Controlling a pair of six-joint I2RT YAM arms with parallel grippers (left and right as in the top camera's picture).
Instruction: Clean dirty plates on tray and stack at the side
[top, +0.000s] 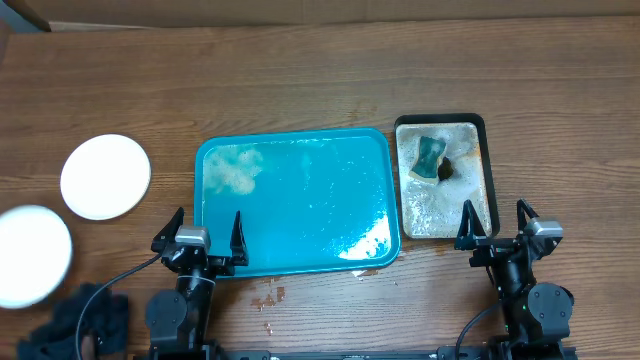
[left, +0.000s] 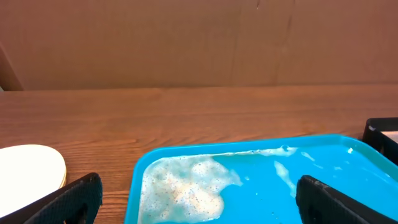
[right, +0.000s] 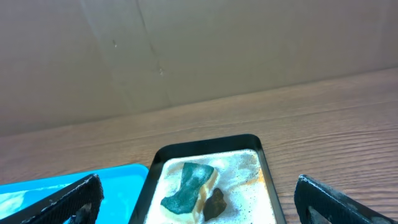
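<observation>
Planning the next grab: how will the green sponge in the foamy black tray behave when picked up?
The sponge looks bent, so probably soft and squashy. It lies in foam, so likely soaked, slippery, drippy and heavier than dry.

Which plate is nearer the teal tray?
The farther-back plate, fully in view just left of the tray. The other plate lies nearer the front, cut off by the left edge.
</observation>
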